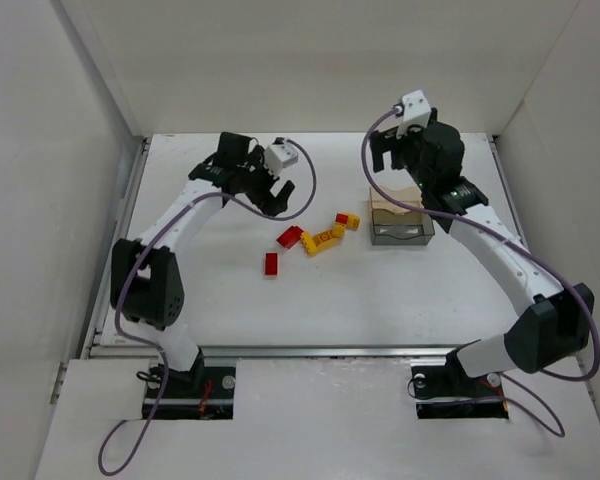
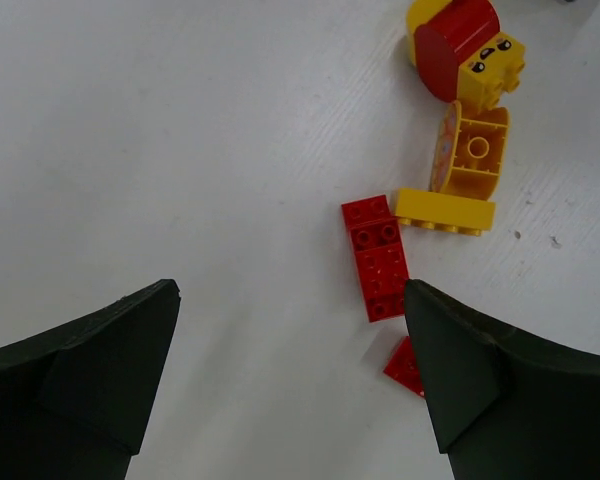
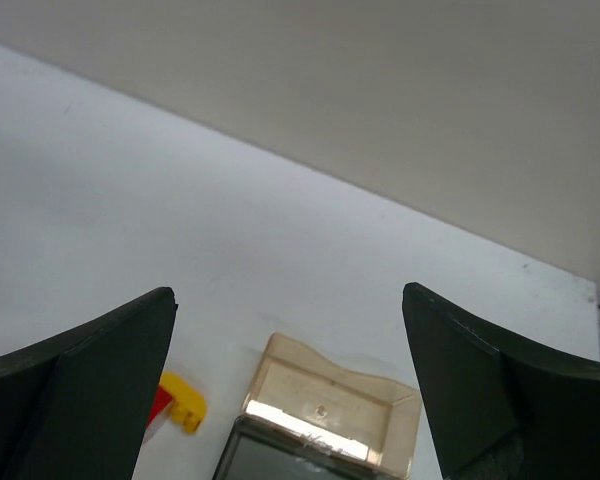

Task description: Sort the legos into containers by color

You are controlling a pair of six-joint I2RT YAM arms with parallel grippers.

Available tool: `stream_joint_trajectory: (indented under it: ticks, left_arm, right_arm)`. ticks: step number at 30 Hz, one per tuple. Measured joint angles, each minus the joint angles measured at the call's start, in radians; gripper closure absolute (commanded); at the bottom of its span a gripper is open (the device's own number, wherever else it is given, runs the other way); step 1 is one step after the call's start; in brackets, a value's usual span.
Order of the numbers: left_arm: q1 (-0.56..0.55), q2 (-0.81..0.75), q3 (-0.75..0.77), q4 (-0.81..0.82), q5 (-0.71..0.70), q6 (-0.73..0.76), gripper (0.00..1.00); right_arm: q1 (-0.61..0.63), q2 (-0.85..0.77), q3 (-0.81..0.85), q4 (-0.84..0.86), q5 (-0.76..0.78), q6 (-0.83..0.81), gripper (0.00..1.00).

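setting: robotics lab, enclosed test cell. landmark: white table (image 1: 210,220). plain white panels (image 1: 40,200) stand along the table's left, right and far sides, boxing it in. left arm (image 1: 170,235) and right arm (image 1: 500,255), black-and-white, are bolted side by side on black base plates (image 1: 195,392) at the table's near edge. purple cables (image 1: 115,440) loop from the bases below that edge. a small white camera (image 1: 280,156) sits on each wrist, above the table's far half.

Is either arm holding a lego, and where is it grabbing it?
Nothing is held. The left tool and right tool are both open and empty.
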Motion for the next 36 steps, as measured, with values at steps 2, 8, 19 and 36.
stream_joint_trajectory:
  ticks: [2,8,19,36]
  left_arm:
    - [-0.025,0.085,0.066,-0.071,-0.002,-0.015,0.14]
    - [-0.106,0.245,0.103,-0.152,-0.008,-0.102,0.26]
    - [-0.137,0.288,0.079,-0.14,-0.1,-0.213,0.41]
    - [-0.163,0.288,-0.003,-0.109,-0.245,-0.253,1.0]
  right_arm:
    - [0.027,0.03,0.0,-0.041,-0.003,0.0,0.0]
    - [0.071,0.044,-0.025,-0.081,-0.006,0.005,0.0]
    - [0.064,0.003,-0.114,-0.095,0.009,0.039,0.0]
    - [0.064,-0.045,-0.178,-0.098,0.01,0.084,0.0]
